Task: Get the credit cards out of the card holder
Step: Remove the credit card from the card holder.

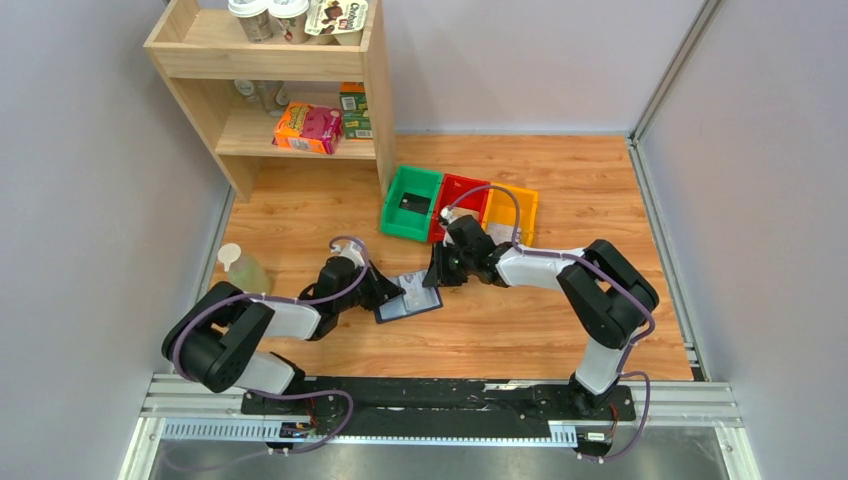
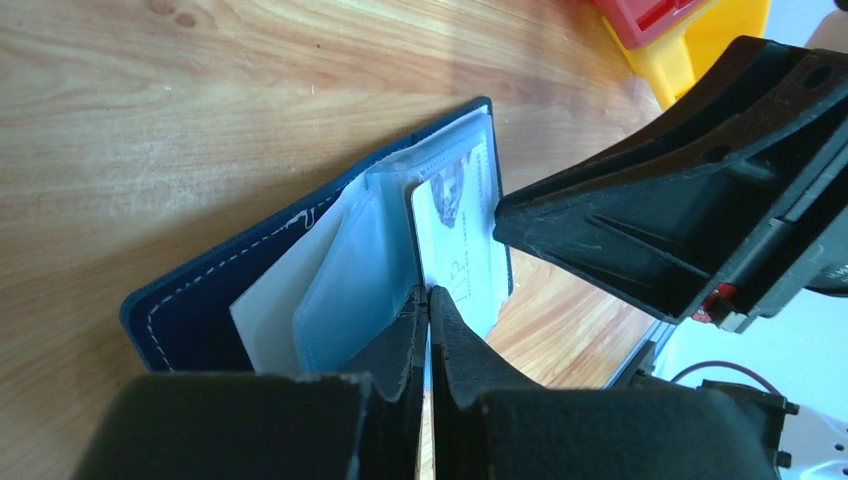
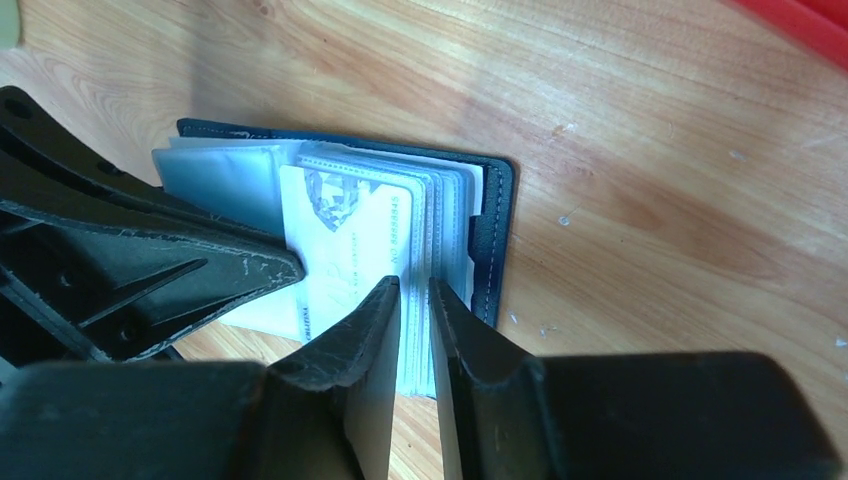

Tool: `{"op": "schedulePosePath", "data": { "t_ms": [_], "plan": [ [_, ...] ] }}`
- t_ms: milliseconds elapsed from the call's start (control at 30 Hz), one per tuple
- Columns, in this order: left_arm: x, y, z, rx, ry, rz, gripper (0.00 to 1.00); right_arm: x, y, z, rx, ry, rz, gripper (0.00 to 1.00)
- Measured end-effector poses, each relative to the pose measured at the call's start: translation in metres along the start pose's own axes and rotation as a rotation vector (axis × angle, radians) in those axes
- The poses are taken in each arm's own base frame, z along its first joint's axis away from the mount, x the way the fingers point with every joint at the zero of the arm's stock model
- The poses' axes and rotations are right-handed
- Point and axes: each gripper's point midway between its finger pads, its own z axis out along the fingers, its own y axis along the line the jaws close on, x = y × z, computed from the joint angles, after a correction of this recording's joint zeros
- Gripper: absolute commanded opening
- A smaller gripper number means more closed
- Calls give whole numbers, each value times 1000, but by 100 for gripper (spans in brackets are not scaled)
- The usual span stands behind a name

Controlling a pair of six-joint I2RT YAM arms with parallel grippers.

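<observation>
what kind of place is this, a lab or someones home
Most likely a robot test cell, not a home: a left arm and right arm bolted to a metal rail, plain grey panels walling in the wooden table, and a small shelf of prop groceries.

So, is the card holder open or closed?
Open. The card holder lies spread, its clear sleeves fanned apart and a pale printed card showing inside one.

card holder (image 1: 408,299), seemingly open, on table (image 1: 570,190)
</observation>
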Motion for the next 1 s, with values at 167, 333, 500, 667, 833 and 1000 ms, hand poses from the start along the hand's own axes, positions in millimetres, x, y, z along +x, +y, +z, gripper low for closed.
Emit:
{"op": "schedulePosePath", "data": {
  "t_ms": [167,333,500,667,833,1000],
  "plan": [
    [2,2,-9,8,-13,-2,0,0,0,2,-8,-5,-2,23],
    [8,9,-14,-8,-9,-12,0,-1,1,2,-10,-8,-3,23],
    [6,11,-17,-26,-17,-16,0,-1,1,1,-11,-8,-3,27],
    [5,12,-21,-39,-23,-16,0,-1,8,-8,-28,-3,-15,28],
    [7,14,-22,-52,-19,-17,0,-4,30,-13,-110,-3,-35,22],
    [7,15,-22,-54,-18,-18,0,-4,46,-12,-181,3,-39,14]
  ]
}}
